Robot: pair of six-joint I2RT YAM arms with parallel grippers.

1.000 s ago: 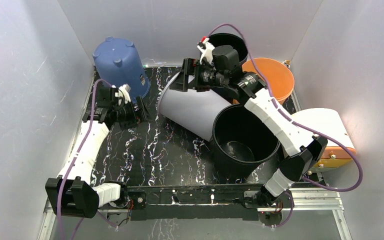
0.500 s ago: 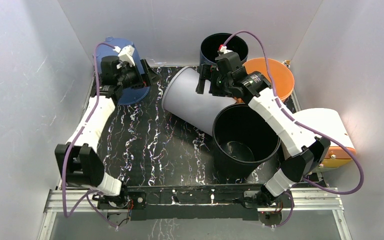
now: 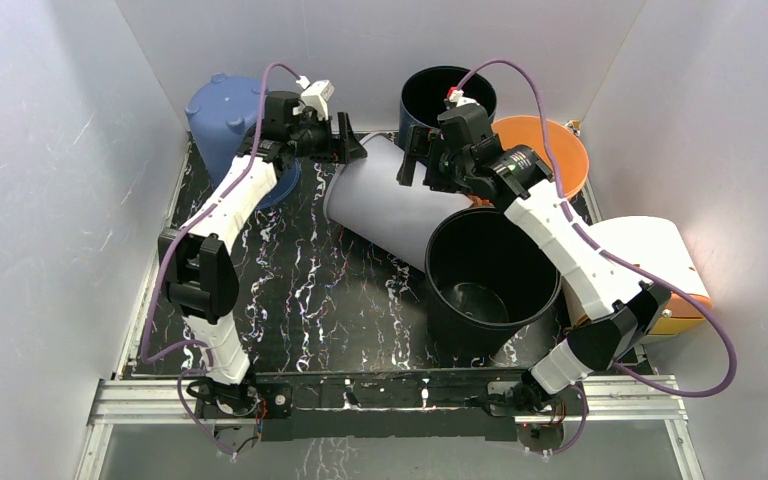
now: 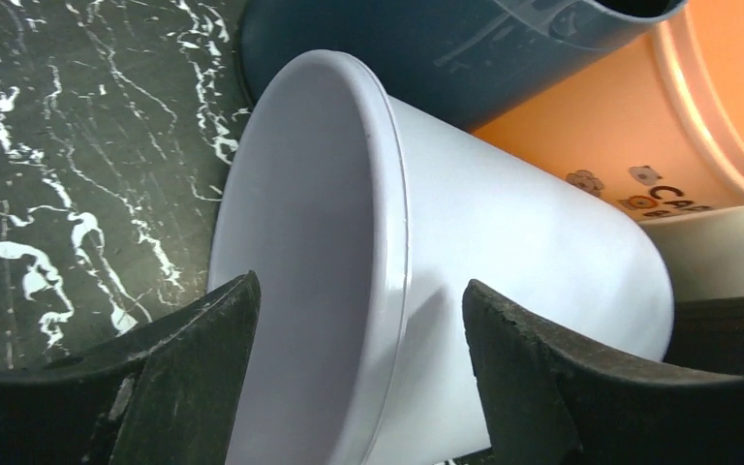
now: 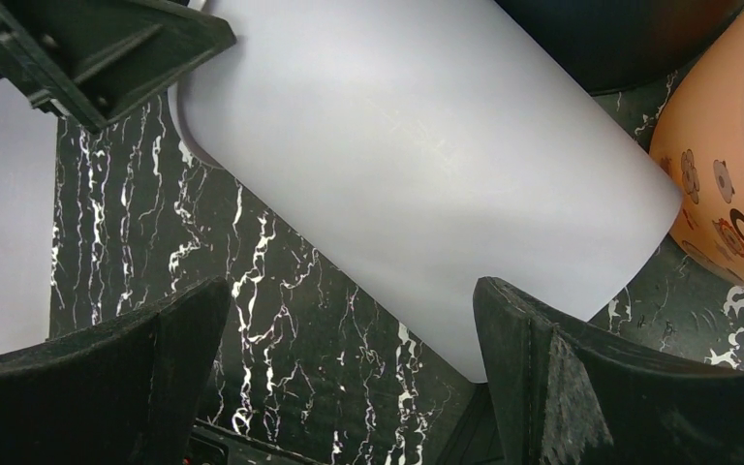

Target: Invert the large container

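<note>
Left pincer [image 4: 360, 291] is wide open and holds nothing. The rim of the big white plastic tub [image 4: 504, 252] sits between its two fingers, not pinched yet. Right pincer [image 5: 351, 291] is wide open too and hangs over the tub's smooth side, with nothing in it.

The tub lies on its side on the black marble table [image 3: 290, 290]. Its mouth points left and its other end is by the big black bucket [image 3: 485, 270] and the orange bucket [image 3: 550, 150].

I think this is the grab step. Next, a pincer must close on the rim, then lift and tip the tub mouth-down. The tub looks plain and clean.
</note>
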